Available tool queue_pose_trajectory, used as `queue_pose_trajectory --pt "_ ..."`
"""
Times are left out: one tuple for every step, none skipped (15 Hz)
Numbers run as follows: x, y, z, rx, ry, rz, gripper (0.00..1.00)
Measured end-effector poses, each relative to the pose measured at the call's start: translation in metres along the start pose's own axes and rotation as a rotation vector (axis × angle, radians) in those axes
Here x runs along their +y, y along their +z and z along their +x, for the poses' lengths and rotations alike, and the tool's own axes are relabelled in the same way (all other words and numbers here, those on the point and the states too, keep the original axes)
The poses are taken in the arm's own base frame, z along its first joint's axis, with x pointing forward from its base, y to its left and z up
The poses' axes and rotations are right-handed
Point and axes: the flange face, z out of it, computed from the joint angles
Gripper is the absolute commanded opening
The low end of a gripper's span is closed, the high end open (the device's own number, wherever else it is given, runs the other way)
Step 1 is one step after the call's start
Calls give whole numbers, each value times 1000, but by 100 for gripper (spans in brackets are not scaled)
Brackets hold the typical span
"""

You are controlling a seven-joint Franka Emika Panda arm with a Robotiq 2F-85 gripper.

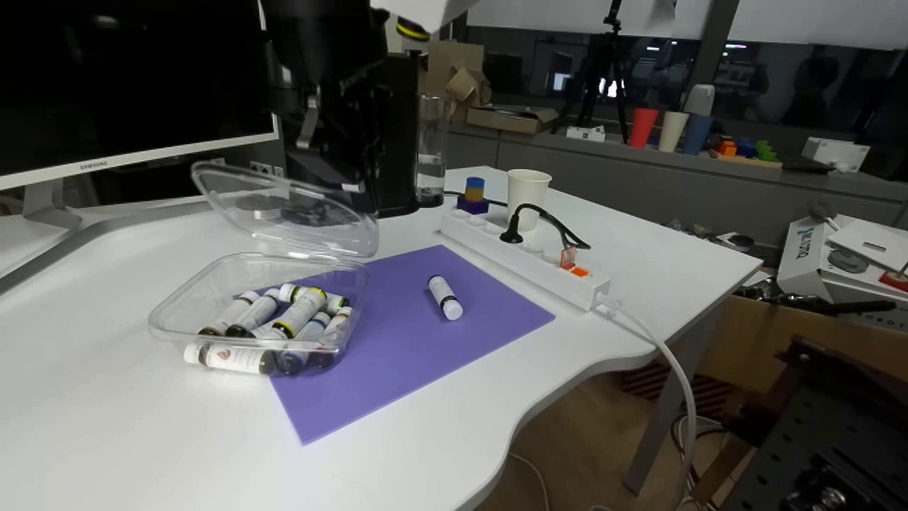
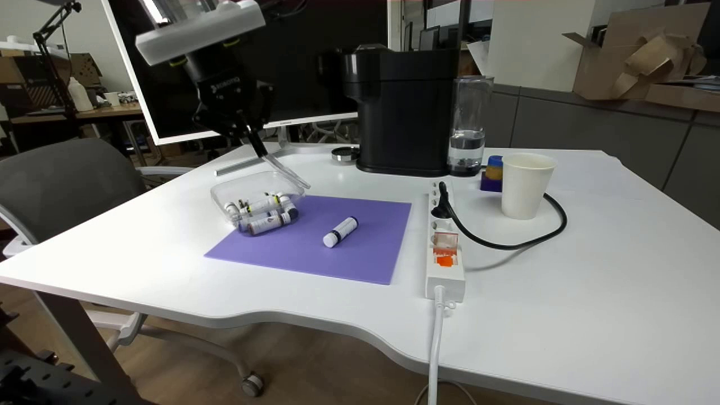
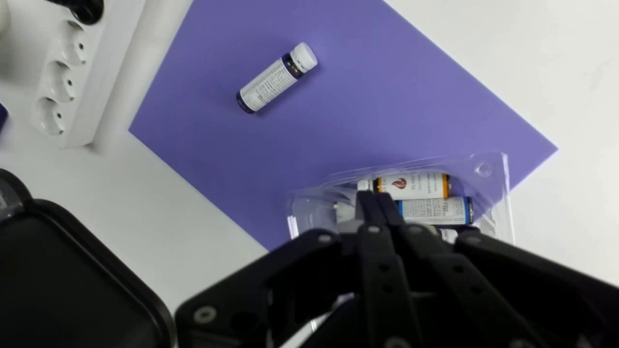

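My gripper [image 3: 374,194] is shut, its fingertips together over the clear plastic box [image 3: 508,205] in the wrist view. Beside the fingertips [image 2: 260,147] in an exterior view is the raised, tilted clear lid [image 2: 287,171]; whether they touch it I cannot tell. The lid [image 1: 284,206] leans over the box [image 1: 164,328], which stands partly on a purple mat [image 1: 397,383]. Several small labelled bottles [image 1: 301,309] lie jumbled inside, some hidden by the fingers in the wrist view. A single white-capped bottle [image 3: 271,84] lies on the mat, outside the box.
A white power strip [image 2: 444,275] with a black plug runs beside the mat. Past it stand a paper cup [image 2: 526,185] and a small coloured block stack [image 2: 493,171]. The black coffee machine [image 2: 405,112] with its water tank [image 2: 467,140] and a monitor [image 1: 128,78] stand behind.
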Motion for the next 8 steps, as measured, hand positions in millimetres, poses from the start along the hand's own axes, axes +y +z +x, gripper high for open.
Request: queue_pose_trajectory --pt "6 -8 -3 -10 43 -10 0" --pt "13 -16 -6 -22 89 -21 0" --pt "20 -21 -11 -37 136 -29 0" --pt "27 -25 -17 -54 182 -38 0" --pt "35 -28 -23 -71 226 -44 0" --pt "42 -29 -29 -89 267 -49 0" --pt "49 -30 -35 -105 305 -52 0" --pt "56 -30 -41 -118 344 -51 0"
